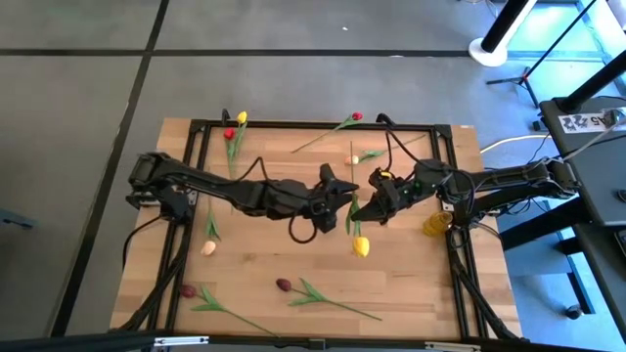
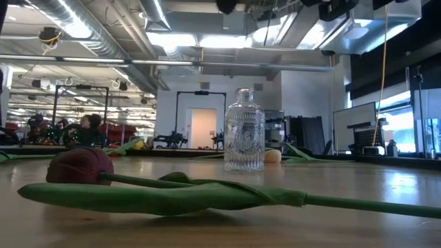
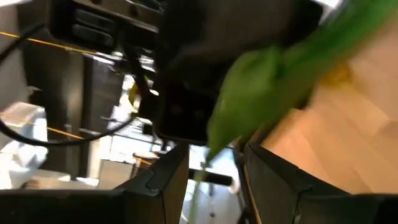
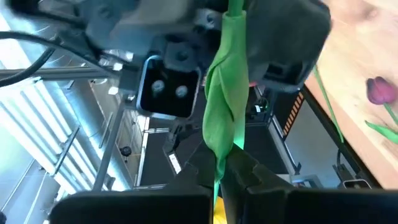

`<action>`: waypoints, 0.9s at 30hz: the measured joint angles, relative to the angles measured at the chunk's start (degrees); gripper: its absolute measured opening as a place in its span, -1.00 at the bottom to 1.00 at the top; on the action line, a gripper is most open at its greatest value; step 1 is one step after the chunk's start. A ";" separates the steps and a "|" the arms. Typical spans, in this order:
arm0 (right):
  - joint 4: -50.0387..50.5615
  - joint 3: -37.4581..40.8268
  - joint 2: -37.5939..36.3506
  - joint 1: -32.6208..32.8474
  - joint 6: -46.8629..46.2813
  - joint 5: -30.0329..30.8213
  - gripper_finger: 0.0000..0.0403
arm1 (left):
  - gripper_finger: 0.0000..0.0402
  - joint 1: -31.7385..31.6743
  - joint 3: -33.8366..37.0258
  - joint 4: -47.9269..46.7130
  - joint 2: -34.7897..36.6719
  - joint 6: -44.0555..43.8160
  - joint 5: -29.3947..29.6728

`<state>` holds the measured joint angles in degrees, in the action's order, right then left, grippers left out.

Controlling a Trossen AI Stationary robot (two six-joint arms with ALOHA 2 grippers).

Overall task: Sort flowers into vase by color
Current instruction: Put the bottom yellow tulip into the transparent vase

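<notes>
Both arms meet over the middle of the table. My right gripper (image 1: pixel 370 208) (image 4: pixel 219 177) is shut on the green stem of a yellow tulip (image 1: pixel 361 246), whose leaf (image 4: pixel 222 99) stands beyond the fingers. My left gripper (image 1: pixel 340 196) (image 3: pixel 208 180) faces it, open, with a finger on either side of the same thin stem (image 3: pixel 198 186); whether it touches the stem does not show. The ribbed glass vase (image 2: pixel 244 131) (image 1: pixel 437 223) stands upright on the table by the right arm. The held tulip does not show in the low view. My right gripper pinches the yellow tulip's stem (image 4: pixel 218 163) between its two fingers, just below the leaf and close to the yellow head (image 4: pixel 217 215). The fingers lie across the stem. In the high view the head (image 1: pixel 361 246) points toward the near edge.
Other tulips lie flat on the wood: red (image 1: pixel 229 133) and yellow (image 1: pixel 242 117) at the far left, red (image 1: pixel 356 116) at the far edge, a pale one (image 1: pixel 354 159), peach (image 1: pixel 208 247), and two maroon (image 1: pixel 188 290) (image 1: pixel 284 285) near the front. One maroon tulip (image 2: pixel 79 165) lies close to the low camera.
</notes>
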<state>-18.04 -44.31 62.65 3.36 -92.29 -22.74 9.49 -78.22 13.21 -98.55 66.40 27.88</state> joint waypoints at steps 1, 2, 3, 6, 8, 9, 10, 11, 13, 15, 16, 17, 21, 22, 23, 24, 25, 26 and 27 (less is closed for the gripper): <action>0.70 0.00 0.00 0.00 -0.39 0.32 -0.97 | -0.24 0.02 0.00 1.40 -0.35 0.15 -0.03; 1.13 0.00 0.00 0.02 -0.48 0.56 -0.97 | -0.24 0.05 0.00 2.35 -0.63 0.14 -0.05; 1.33 0.00 0.00 0.04 -0.46 0.89 -0.97 | -0.24 0.05 0.00 2.89 -0.88 0.11 -0.24; 1.52 0.00 -0.01 0.04 -0.50 2.67 -0.97 | -0.26 0.33 0.02 2.05 -1.24 -0.10 -0.36; 1.54 0.00 0.02 0.04 -0.08 3.65 -0.97 | -0.34 0.91 0.04 2.17 -1.24 -0.22 -0.21; 1.39 0.00 0.01 0.04 0.44 3.65 -0.96 | -0.40 1.15 0.04 2.31 -1.24 -0.25 0.05; 1.35 0.00 -0.02 0.04 0.93 3.67 -0.94 | -0.48 1.35 0.04 2.41 -1.22 -0.69 0.32; 1.37 0.00 -0.02 0.04 1.06 3.75 -0.91 | -0.57 1.46 0.04 2.35 -1.22 -1.70 0.80; 1.32 0.00 0.00 0.01 1.27 4.70 -0.85 | -0.78 1.47 0.04 1.95 -1.22 -4.20 1.39; 0.66 -0.04 -0.05 0.00 1.88 5.84 -0.77 | -0.92 1.45 0.04 1.57 -1.22 -7.09 1.62; 0.29 -0.04 -0.07 0.00 2.30 6.43 -0.73 | -0.94 1.45 0.04 1.55 -1.22 -8.40 1.64; -0.26 -0.04 -0.06 0.00 2.50 6.97 -0.69 | -0.94 1.45 0.04 1.56 -1.22 -9.22 1.67; -3.13 -0.04 -0.02 0.00 3.58 9.06 -0.49 | -0.96 1.69 0.04 2.06 -1.19 -14.29 3.64; -3.84 -0.04 -0.04 0.00 4.30 9.36 -0.44 | -0.97 1.79 0.04 2.06 -1.17 -16.13 4.66; -4.39 -0.02 -0.29 0.00 5.04 9.70 -0.38 | -0.97 1.88 0.04 2.04 -1.12 -18.03 5.70; -5.02 0.00 -0.56 0.00 5.91 10.09 -0.33 | -0.97 1.97 0.04 1.98 -0.92 -19.81 6.14; -6.03 0.00 -0.71 0.00 7.00 10.55 -0.28 | -0.98 2.09 0.04 2.04 -0.56 -21.68 6.28; -6.51 0.00 -1.02 0.00 7.93 10.88 -0.23 | -0.98 2.21 0.04 1.78 0.09 -23.40 6.25; -6.23 0.00 -1.61 0.00 8.82 11.14 -0.18 | -0.98 2.42 0.04 1.65 0.82 -24.97 6.22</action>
<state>-24.27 -44.31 61.04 3.36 -83.47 -11.60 11.91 -78.17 14.86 -97.73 41.43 34.10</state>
